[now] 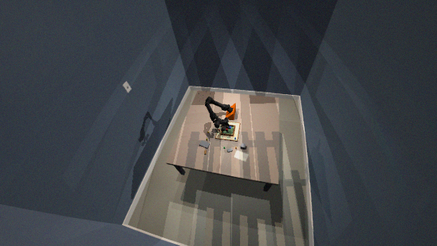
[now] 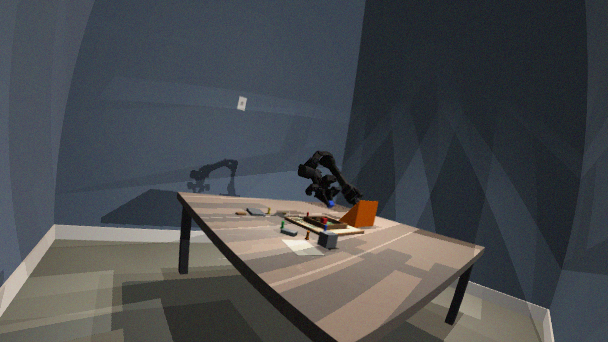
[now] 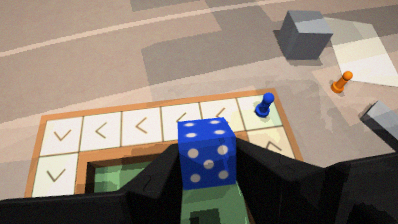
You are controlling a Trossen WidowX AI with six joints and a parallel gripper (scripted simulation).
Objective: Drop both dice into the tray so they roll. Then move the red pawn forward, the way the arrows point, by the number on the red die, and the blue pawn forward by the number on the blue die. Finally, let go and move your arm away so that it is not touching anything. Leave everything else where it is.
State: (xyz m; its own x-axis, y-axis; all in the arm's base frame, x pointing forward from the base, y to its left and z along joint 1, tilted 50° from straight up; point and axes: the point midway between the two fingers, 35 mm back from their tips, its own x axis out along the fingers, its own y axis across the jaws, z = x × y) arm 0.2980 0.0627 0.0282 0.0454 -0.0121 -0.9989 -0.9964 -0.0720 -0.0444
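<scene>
My gripper (image 3: 204,149) is shut on the blue die (image 3: 206,162) (image 2: 331,204) and holds it above the board and tray. The die's front face shows five dots and its top face four. A small red block, seemingly the red die (image 2: 325,220), shows at the tray (image 3: 120,154); its number cannot be read. The blue pawn (image 3: 264,105) (image 1: 235,138) stands upright on a corner square of the arrow board (image 3: 38,145) (image 2: 355,232). The red pawn (image 2: 308,214) shows small behind the tray's far side. The fingers hide much of the tray in the wrist view.
A grey block (image 3: 305,37) (image 2: 327,240), an orange pawn (image 3: 341,82) (image 2: 307,235), a white sheet (image 3: 367,55) and a green pawn (image 2: 282,225) are outside the board. An orange wedge (image 2: 365,214) (image 1: 231,112) stands close behind it. A grey slab (image 1: 204,144) lies to the left.
</scene>
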